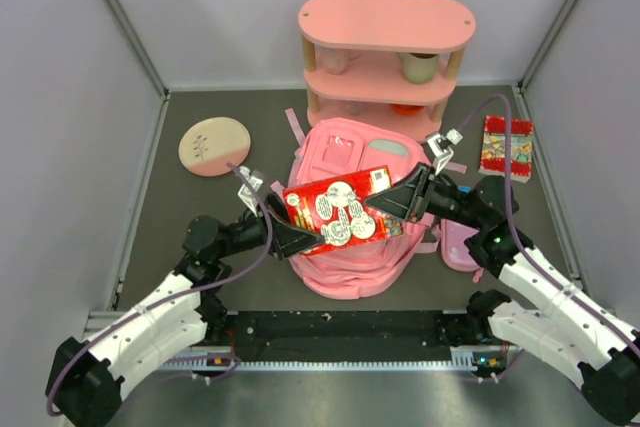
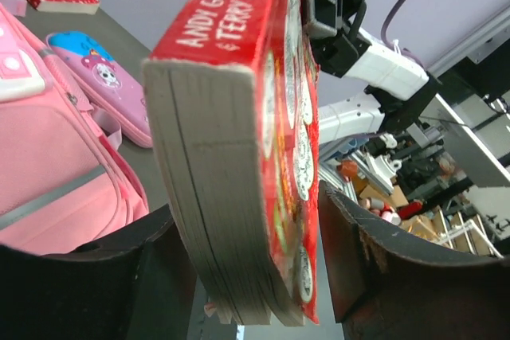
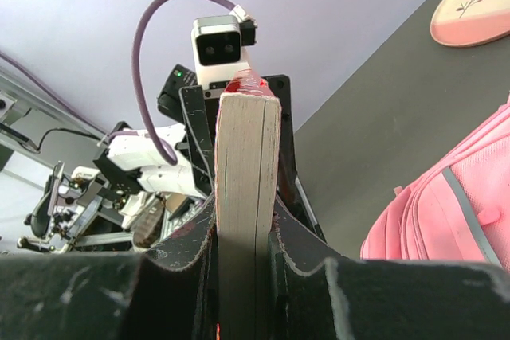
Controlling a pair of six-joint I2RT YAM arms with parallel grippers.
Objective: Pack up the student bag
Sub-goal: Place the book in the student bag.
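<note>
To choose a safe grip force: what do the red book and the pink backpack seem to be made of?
The red book: paper pages, seen as stacked grey edges, under a thin printed cover with some sheen, probably card. The pink backpack: soft matte fabric, sagging and creased; which fibre cannot be told.

From above, the red book (image 1: pixel 335 209) covers the middle of the student bag (image 1: pixel 345 272), so the bag's opening beneath it is hidden. Just right of the bag, the pencil case (image 1: pixel 458 247) is half hidden by the right arm (image 1: pixel 480 217). Behind the bag, the top tier of the shelf (image 1: pixel 385 22) cuts off the rim of a cup (image 1: pixel 420 67). An orange thing (image 1: pixel 405 109) one tier lower is too small to name.

In the left wrist view the book's spine title runs off the top edge. Whether the left claw (image 2: pixel 249 201) touches the book cannot be told. In the right wrist view the bag is cut off by the right edge. The book stands edge-on in the right claw (image 3: pixel 245 205), so its cover is hidden.
</note>
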